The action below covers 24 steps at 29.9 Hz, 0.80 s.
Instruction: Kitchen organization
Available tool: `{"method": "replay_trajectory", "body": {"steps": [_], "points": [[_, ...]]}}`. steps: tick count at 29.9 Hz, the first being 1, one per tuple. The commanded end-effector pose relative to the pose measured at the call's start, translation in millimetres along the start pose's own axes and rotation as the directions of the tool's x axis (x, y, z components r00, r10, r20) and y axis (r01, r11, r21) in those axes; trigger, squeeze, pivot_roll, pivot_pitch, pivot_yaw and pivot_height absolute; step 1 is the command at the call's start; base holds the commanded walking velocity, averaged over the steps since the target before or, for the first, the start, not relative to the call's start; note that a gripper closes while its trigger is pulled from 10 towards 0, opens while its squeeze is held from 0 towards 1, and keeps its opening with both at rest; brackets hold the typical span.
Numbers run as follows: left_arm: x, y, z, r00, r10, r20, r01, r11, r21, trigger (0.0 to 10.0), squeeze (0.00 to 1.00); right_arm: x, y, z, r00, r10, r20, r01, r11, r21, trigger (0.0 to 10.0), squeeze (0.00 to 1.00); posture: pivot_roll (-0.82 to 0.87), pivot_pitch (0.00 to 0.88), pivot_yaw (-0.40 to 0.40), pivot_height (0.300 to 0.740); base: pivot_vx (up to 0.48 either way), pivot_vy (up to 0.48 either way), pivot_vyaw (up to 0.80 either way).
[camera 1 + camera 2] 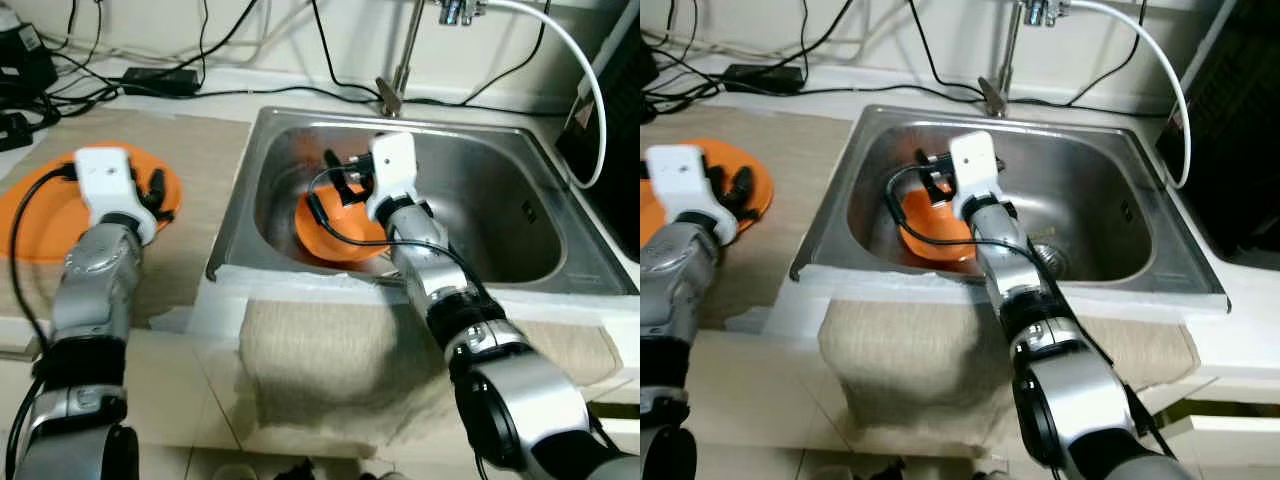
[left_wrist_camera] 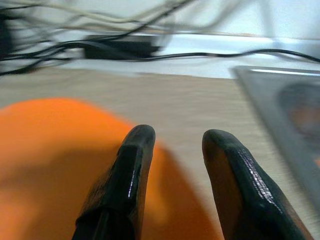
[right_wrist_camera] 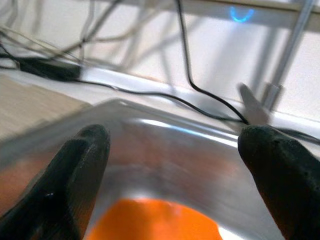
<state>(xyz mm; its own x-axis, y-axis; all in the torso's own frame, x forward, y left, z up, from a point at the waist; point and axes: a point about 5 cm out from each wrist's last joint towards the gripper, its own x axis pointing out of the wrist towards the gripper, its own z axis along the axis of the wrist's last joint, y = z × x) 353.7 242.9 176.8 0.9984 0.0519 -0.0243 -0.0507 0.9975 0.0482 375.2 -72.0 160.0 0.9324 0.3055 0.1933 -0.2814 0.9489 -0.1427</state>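
**Orange dishes at sink and counter**

The right gripper (image 1: pixel 343 178) hangs above the steel sink (image 1: pixel 500 200), fingers spread wide, over an orange bowl (image 1: pixel 335 235) resting on the sink's bottom, its opening facing up. The basin right of the bowl is open.

The left gripper (image 2: pixel 172 165) hovers over an orange plate (image 1: pixel 45 215) lying flat on the counter left of the sink, fingers slightly parted, pinching nothing. Black cables (image 1: pixel 150 75) run along the far wall. No writing is legible.
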Motion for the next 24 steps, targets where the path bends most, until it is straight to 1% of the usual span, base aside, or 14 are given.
{"method": "replay_trajectory", "body": {"steps": [1,2,4,5,6,10,11,12,13,15,16,18,22,24], "points": [[8.0,-9.2,7.4,0.998,-0.054,0.017,0.054,0.998,0.02,10.0,0.0,-3.6,-7.4,5.9,0.997,-0.055,0.058,0.057,0.998,-0.035,10.0,0.0,0.05,0.0,0.022,0.74,0.0,0.0,0.0],[8.0,-9.2,7.4,0.998,-0.054,0.017,0.054,0.998,0.02,10.0,0.0,-3.6,-7.4,5.9,0.997,-0.055,0.058,0.057,0.998,-0.035,10.0,0.0,0.05,0.0,0.022,0.74,0.0,0.0,0.0],[17.3,-16.8,16.0,0.995,-0.093,0.034,0.092,0.995,0.034,10.0,0.0,-12.5,-13.2,2.5,0.99,-0.121,0.074,0.124,0.991,-0.044,10.0,0.0,0.02,0.0,0.047,0.74,0.0,0.0,0.0],[17.3,-16.8,16.0,0.995,-0.093,0.034,0.092,0.995,0.034,10.0,0.0,-12.5,-13.2,2.5,0.99,-0.121,0.074,0.124,0.991,-0.044,10.0,0.0,0.02,0.0,0.047,0.74,0.0,0.0,0.0],[22.2,-22.6,22.0,0.991,-0.122,0.048,0.12,0.992,0.034,10.0,0.0,-17.8,-16.7,1.8,0.984,-0.156,0.089,0.161,0.986,-0.052,10.0,0.0,0.0,0.0,0.058,0.74,0.0,0.0,0.0],[29.6,-36.3,31.1,0.983,-0.171,0.071,0.17,0.985,0.027,10.0,0.0,-26.4,-22.3,2.9,0.973,-0.201,0.113,0.21,0.975,-0.07,10.0,0.0,-0.03,0.0,0.078,0.74,0.0,0.0,0.0],[32.9,-45.7,34.7,0.977,-0.196,0.082,0.195,0.981,0.024,10.0,0.0,-30.3,-26.7,3.6,0.967,-0.227,0.119,0.237,0.969,-0.07,10.0,0.0,-0.04,0.0,0.086,0.74,0.0,0.0,0.0],[32.9,-45.7,34.7,0.977,-0.196,0.082,0.195,0.981,0.024,10.0,0.0,-30.3,-26.7,3.6,0.967,-0.227,0.119,0.237,0.969,-0.07,10.0,0.0,-0.04,0.0,0.086,0.74,0.0,0.0,0.0],[34.7,-54.6,36.5,0.973,-0.213,0.089,0.213,0.977,0.011,10.0,0.0,-32.9,-32.9,4.3,0.96,-0.255,0.119,0.263,0.963,-0.061,10.0,0.0,-0.05,0.0,0.094,0.74,0.0,0.0,0.0],[35.3,-59.1,37.0,0.971,-0.221,0.095,0.222,0.975,0.002,10.0,0.0,-33.9,-36.8,5.5,0.955,-0.269,0.124,0.278,0.959,-0.064,10.0,0.0,-0.06,0.0,0.098,0.74,0.0,0.0,0.0],[35.6,-68.4,37.4,0.967,-0.231,0.107,0.235,0.972,-0.025,10.0,0.0,-35.3,-46.2,8.1,0.945,-0.298,0.133,0.308,0.949,-0.07,10.0,0.0,-0.08,0.0,0.104,0.74,0.0,0.0,0.0],[36.4,-74.5,36.1,0.965,-0.238,0.114,0.245,0.968,-0.052,10.0,0.0,-37.0,-52.9,10.8,0.937,-0.321,0.137,0.333,0.94,-0.075,10.0,0.0,-0.09,0.0,0.106,0.74,0.0,0.0,0.0],[36.5,-80.7,31.3,0.964,-0.239,0.117,0.25,0.964,-0.087,10.0,0.0,-39.8,-57.0,11.3,0.933,-0.334,0.133,0.347,0.934,-0.083,10.0,0.0,-0.09,0.0,0.109,0.74,0.0,0.0,0.0],[35.9,-83.5,26.8,0.962,-0.249,0.108,0.259,0.962,-0.085,10.0,0.0,-40.7,-56.5,11.4,0.932,-0.339,0.126,0.35,0.934,-0.076,10.0,0.0,-0.1,0.0,0.112,0.74,0.0,0.0,0.0]]}}
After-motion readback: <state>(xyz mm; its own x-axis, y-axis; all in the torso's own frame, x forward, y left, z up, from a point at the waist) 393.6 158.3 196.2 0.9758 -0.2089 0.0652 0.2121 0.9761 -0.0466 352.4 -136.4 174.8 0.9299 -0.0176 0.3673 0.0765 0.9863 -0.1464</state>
